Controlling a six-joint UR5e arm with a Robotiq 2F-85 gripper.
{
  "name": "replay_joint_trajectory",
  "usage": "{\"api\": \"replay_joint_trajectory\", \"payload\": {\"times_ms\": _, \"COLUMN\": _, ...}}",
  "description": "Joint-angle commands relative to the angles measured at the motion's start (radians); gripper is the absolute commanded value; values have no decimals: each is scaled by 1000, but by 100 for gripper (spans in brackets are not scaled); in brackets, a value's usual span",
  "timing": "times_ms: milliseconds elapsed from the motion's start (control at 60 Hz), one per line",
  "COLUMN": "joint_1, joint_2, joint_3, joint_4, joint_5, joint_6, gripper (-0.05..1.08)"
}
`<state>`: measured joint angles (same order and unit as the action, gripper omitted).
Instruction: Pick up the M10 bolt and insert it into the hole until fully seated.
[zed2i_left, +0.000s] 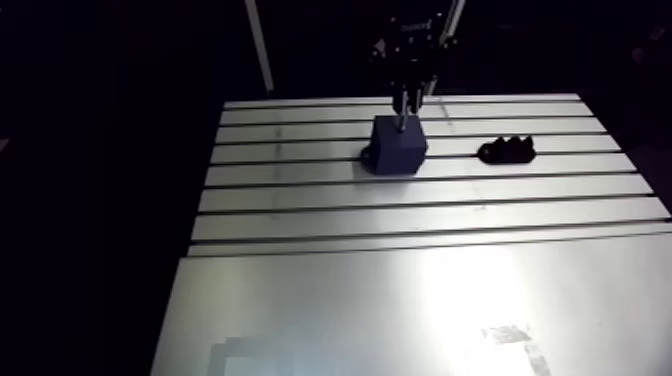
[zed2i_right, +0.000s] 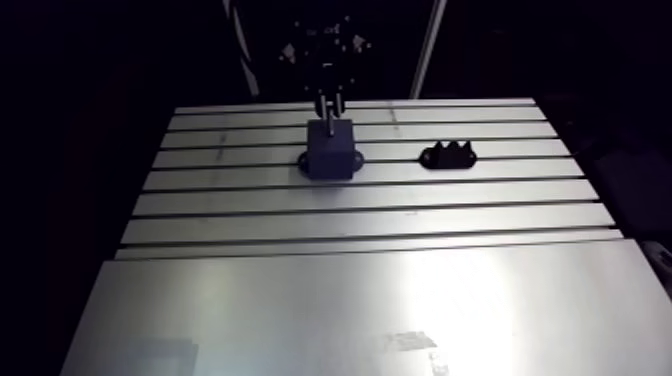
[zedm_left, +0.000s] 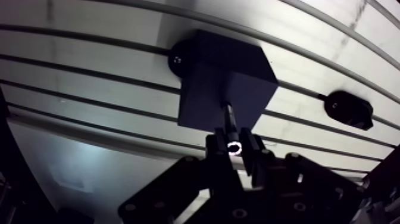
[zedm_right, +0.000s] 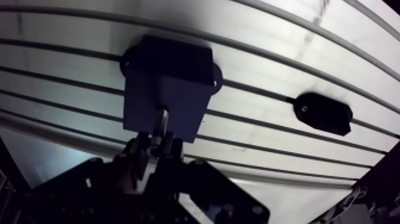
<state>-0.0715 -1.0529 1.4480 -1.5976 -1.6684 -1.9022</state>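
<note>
Hand (zedm_left: 235, 146): 2 fingers clamped on the bolt (zedm_left: 229, 122) near its head.
Bolt: points down, tip at the block (zedm_left: 238, 71) top, on the worktop (zed2i_left: 400, 300).
Handling: likely rigid, light, slippery steel; grip near the head.

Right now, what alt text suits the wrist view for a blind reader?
The gripper holds a bolt, shank pointing at a dark blue block on the slotted table. A small black part lies apart from the block.
</note>
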Motion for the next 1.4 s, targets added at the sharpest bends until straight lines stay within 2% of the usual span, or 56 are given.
{"api": "replay_joint_trajectory", "payload": {"times_ms": 17, "joint_1": 1, "joint_2": 0, "joint_3": 2, "joint_4": 0, "joint_5": 0, "joint_6": 1, "gripper": 108}}
{"api": "replay_joint_trajectory", "payload": {"times_ms": 1400, "joint_1": 1, "joint_2": 0, "joint_3": 16, "joint_4": -4, "joint_5": -4, "joint_6": 5, "gripper": 108}}
